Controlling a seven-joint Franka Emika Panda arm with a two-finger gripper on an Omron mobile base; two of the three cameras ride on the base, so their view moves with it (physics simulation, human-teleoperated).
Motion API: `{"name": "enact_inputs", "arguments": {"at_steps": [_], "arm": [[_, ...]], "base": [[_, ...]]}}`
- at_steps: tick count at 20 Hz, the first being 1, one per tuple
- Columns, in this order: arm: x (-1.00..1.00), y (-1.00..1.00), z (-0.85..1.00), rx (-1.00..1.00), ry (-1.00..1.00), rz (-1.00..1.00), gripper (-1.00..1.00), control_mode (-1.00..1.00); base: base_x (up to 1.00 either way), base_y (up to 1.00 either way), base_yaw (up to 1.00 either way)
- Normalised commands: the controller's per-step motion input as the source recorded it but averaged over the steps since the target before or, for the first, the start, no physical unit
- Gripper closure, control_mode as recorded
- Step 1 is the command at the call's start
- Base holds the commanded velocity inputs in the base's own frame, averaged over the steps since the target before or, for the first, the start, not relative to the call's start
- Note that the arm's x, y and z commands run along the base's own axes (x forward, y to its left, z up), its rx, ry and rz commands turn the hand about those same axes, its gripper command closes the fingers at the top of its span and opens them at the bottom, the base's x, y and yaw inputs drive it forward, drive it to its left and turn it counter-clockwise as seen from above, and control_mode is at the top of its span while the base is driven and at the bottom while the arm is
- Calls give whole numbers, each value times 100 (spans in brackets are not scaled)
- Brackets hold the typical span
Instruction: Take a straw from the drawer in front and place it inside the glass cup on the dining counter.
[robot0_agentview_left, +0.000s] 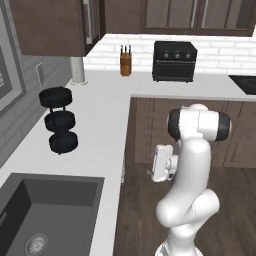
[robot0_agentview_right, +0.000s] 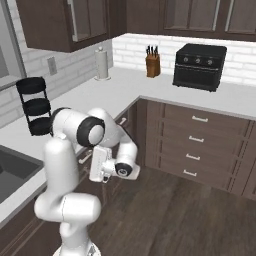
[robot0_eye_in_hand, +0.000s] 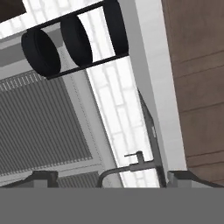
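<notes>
Hung with jaws wide apart and nothing between them: gripper (robot0_eye_in_hand: 111, 177), fingertips at the lower corners of the hand view, aimed at the wall, with a black three-tier rack (robot0_eye_in_hand: 72, 39) in the upper left. Showed closed dark brown drawer fronts (robot0_agentview_right: 197, 142) with small metal handles, centre-right of the right base view; which one held the straw could not be told.

Legible text, labels, brands, numbers, signs: none readable, the black oven (robot0_agentview_left: 174, 61) with its three front knobs included.
</notes>
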Motion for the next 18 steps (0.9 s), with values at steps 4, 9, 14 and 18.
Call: {"name": "enact_inputs", "arguments": {"at_steps": [4,9,14,18], "arm": [[23,38,-25,-7,-5,-20,-100,-100],[28,30,-21,-8,-1,-18,-100,-100],[60,5,-16,-7,4,-10,-100,-100],[51,0,-35,-12,3,-2,-100,-100]], "base": [[0,0,0],[0,0,0],[0,0,0],[0,0,0]]}}
